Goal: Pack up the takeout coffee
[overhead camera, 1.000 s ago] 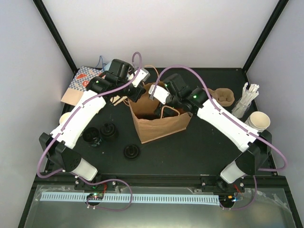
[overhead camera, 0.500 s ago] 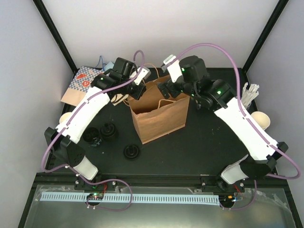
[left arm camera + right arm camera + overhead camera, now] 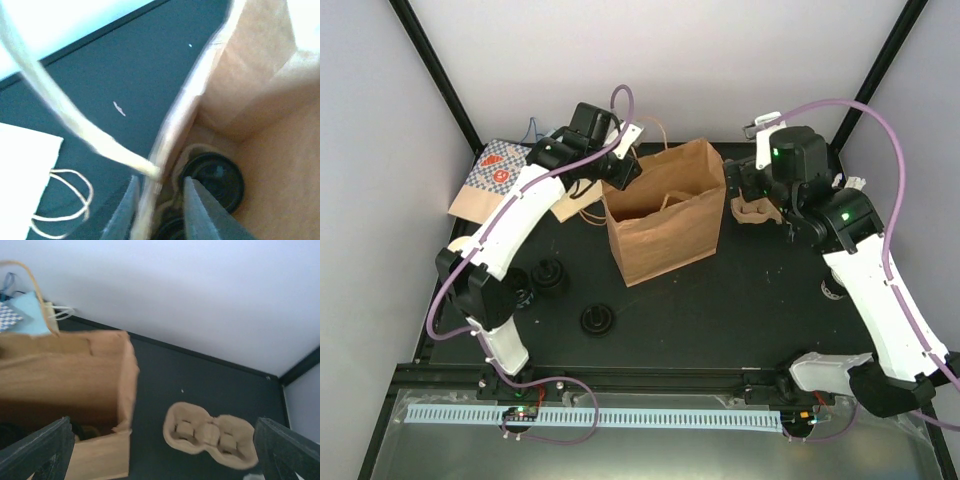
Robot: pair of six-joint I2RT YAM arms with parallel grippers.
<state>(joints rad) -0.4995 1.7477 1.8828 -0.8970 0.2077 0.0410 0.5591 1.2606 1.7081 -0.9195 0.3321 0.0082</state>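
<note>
Far left of the brown paper bag (image 3: 665,225), a patterned packet (image 3: 492,170) is lying at the table (image 3: 750,300) edge. Black lids (image 3: 597,318) are sitting loose, left and front-left of the bag and apart from it; one is half hiding behind the left arm.

The left claw (image 3: 160,182) is hanging at the bag's left rim, narrowly parted. One finger (image 3: 125,212) is outside the wall and the other inside, with paper running between them and a sliver of gap on the inner side, so it is not pinching. The bag is standing upright, mouth open, its twine handle (image 3: 60,115) looping past the wrist.

The left wrist view is looking inside the bag. A lidded cup (image 3: 212,180) is sitting on the bag floor, with a second dark round shape beside it, too blurred to name.

In front of the bag, bare table is running to the near edge.

Right of the bag, the pulp carrier (image 3: 755,210) is lying flat, hollows facing up. Overhead it is reading as just beside the bag; the right wrist view is showing dark table between them. The table's back edge is running behind both. The right claw (image 3: 162,422) is hovering over the carrier, spread wide, holding nothing.
</note>
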